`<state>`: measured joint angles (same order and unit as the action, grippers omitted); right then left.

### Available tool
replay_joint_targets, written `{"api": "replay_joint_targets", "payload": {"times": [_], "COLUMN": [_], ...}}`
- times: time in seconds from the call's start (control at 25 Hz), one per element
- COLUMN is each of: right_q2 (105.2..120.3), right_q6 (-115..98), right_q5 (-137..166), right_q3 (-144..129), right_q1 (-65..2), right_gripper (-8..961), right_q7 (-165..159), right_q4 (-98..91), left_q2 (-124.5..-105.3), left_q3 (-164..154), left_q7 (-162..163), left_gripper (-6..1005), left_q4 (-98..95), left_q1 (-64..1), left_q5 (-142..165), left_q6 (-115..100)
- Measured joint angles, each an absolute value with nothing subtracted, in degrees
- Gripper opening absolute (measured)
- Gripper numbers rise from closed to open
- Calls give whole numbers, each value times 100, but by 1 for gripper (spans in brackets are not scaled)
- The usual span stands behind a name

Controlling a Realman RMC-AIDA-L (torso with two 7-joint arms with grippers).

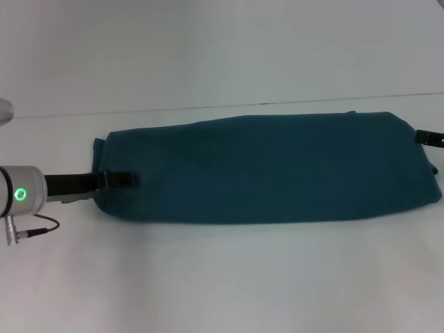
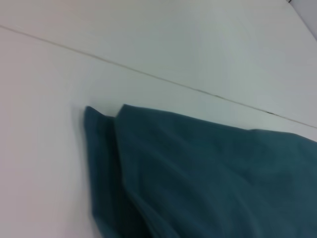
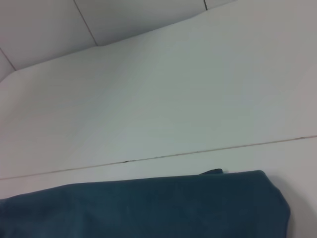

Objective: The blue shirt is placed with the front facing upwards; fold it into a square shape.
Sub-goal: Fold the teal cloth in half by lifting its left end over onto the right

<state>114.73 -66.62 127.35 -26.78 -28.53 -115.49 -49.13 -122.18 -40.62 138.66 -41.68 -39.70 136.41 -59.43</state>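
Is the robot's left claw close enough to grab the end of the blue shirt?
Probably yes. The left claw is already at the left end of the blue shirt, its tips over the cloth edge. Nothing lies between them on the table. Whether it is gripping the cloth, I cannot tell.

- We've got the blue shirt (image 1: pixel 270 170) folded into a long narrow band, lying flat across the table.
- Plain teal side up, layered edges at its left end.

Left arm (image 1: pixel 28 191): silver cylindrical wrist, glowing green ring light, thin reddish cable plugged underneath, black left gripper (image 1: pixel 118 180) fingers. Right gripper (image 1: pixel 430 139): black tip only seen.
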Motion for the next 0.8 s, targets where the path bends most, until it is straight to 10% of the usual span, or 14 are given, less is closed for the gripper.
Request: {"api": "replay_joint_targets", "payload": {"times": [0.64,0.8], "right_q2": [11497,11504], "right_q6": [-6652,-6653], "right_q5": [12735,12735], "right_q3": [-2671,-2671], "right_q1": [-2874,-2862], "right_gripper": [904,902], "right_q7": [-11533,-11526], "right_q4": [-4913,-4913], "left_q2": [-12182,-12182], "left_q3": [-4060,-4060], "left_q7": [13851,13852], "left_gripper": [490,237], "left_q4": [-4201,-4201], "left_q1": [-3977,-3980], "left_q5": [13889,13896], "left_q6": [-5761,-5757]}}
